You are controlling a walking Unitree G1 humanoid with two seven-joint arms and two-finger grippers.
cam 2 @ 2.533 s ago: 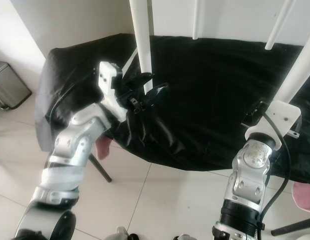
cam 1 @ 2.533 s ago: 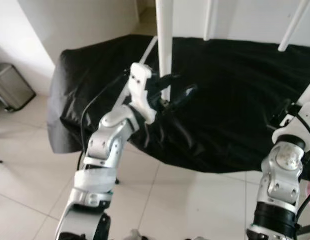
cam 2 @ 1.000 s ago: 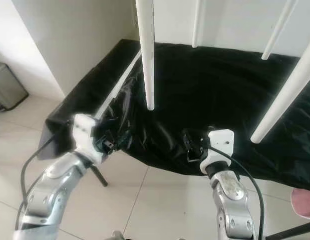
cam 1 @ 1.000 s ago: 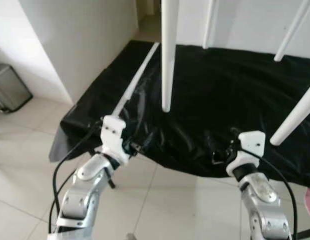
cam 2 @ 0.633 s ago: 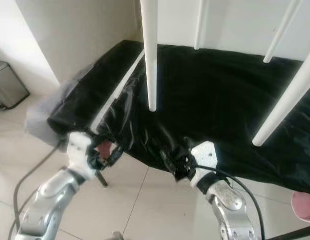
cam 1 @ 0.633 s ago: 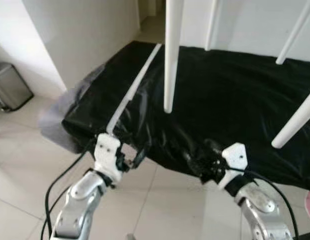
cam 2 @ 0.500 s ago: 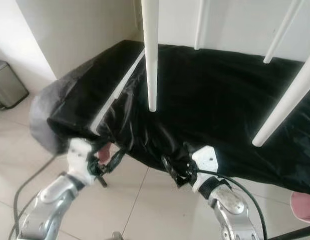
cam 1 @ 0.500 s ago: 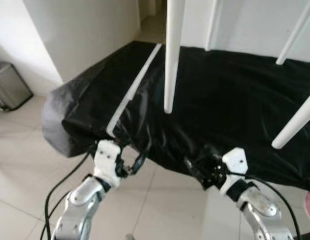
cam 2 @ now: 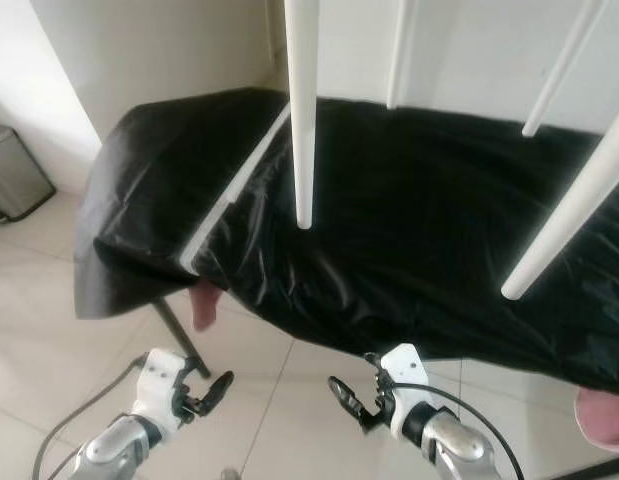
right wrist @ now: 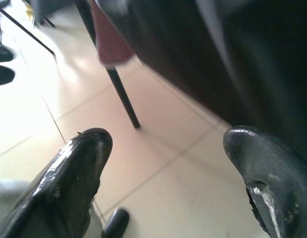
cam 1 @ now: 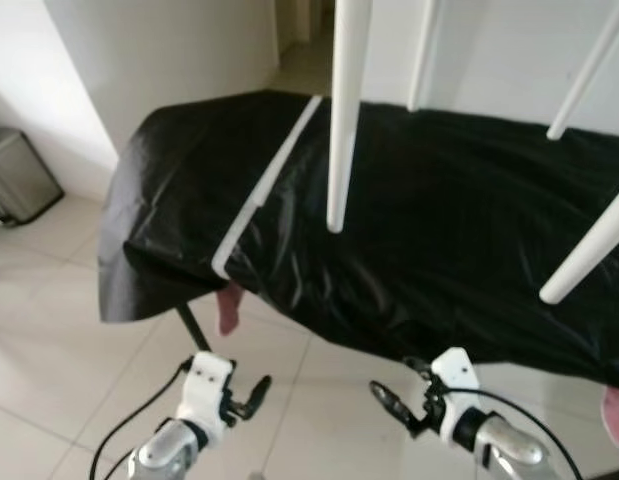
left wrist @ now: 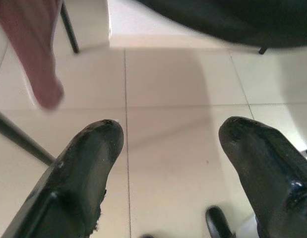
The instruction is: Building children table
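Several white table legs point downward over a surface draped in black cloth [cam 1: 469, 200]: the nearest leg [cam 1: 344, 120] hangs in the middle, another leg [cam 1: 589, 245] slants at the right. A white strip [cam 1: 264, 185] lies along the cloth on the left. Both arms hang low over the floor tiles, in front of the cloth's near edge. My left gripper [cam 1: 251, 392] is open and holds nothing; its wrist view has its fingers [left wrist: 89, 163] spread above bare tile. My right gripper [cam 1: 392, 402] is open too, its fingers [right wrist: 74, 168] apart below the cloth edge.
A pink object [cam 1: 229, 306] hangs under the cloth's front left corner, beside a thin black stand leg [cam 1: 192, 326]. A grey bin [cam 1: 19, 175] stands by the wall at the far left. Pale floor tiles [cam 1: 49, 330] stretch in front.
Both grippers have dropped from the cloth's front edge down toward the floor. The cloth's left corner, earlier lifted and blurred, now hangs flat.
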